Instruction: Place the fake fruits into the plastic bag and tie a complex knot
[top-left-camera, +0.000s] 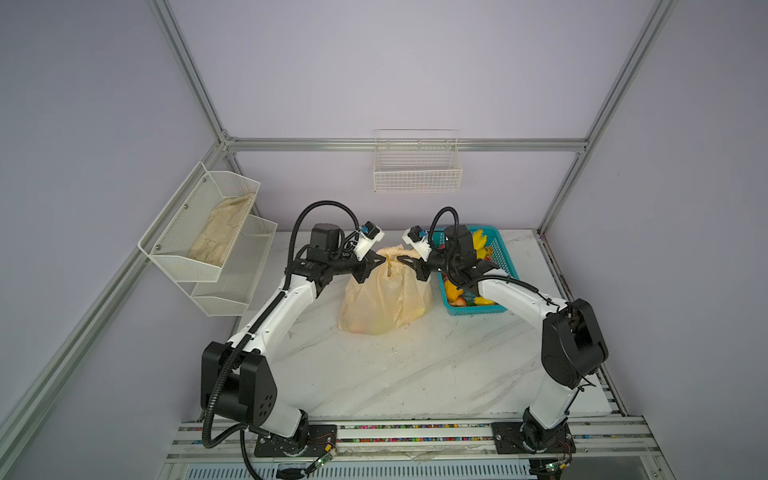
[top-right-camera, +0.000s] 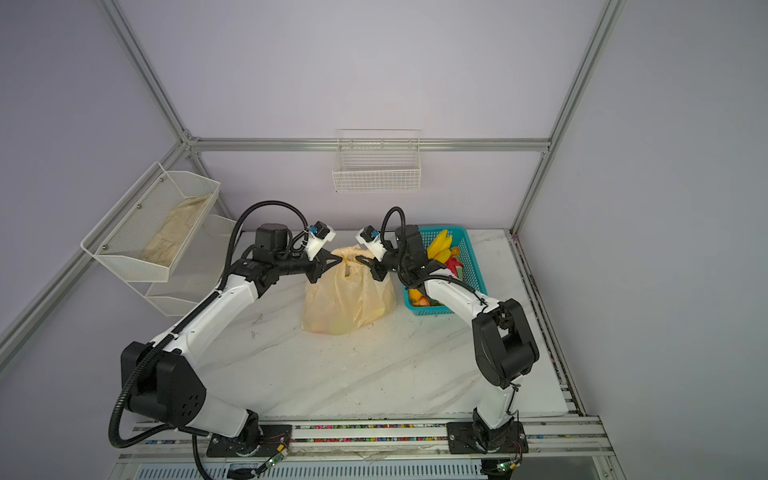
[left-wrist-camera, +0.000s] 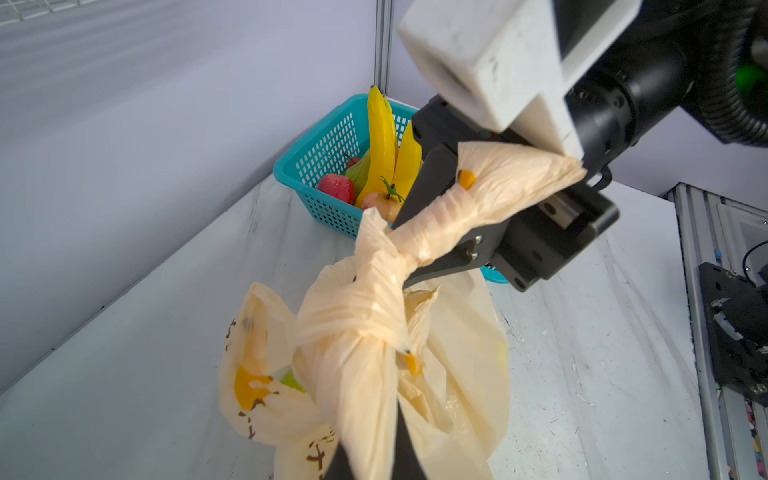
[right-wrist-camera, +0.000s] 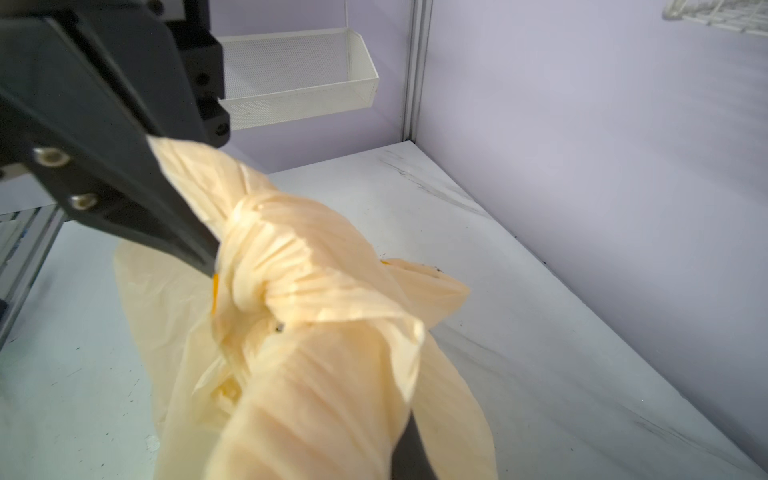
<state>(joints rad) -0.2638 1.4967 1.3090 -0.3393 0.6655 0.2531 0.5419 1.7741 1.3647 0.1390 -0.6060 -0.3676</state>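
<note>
Left tool (top-left-camera: 379, 260), right tool (top-left-camera: 402, 260) each clenched on one plastic bag (top-left-camera: 382, 301); one knot (left-wrist-camera: 361, 293)

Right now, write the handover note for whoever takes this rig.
Left pincer: shut on one handle end of the bag, beside the knot.
Right pincer: shut on the other end, opposite.
The bag stands on the table, with fruit showing faintly through it. More fruits lie in the teal basket beside it.
Done: some fruit bagged, handles knotted.
Left: probably pull the knot tight and release. Whether it needs another turn I cannot tell.
</note>
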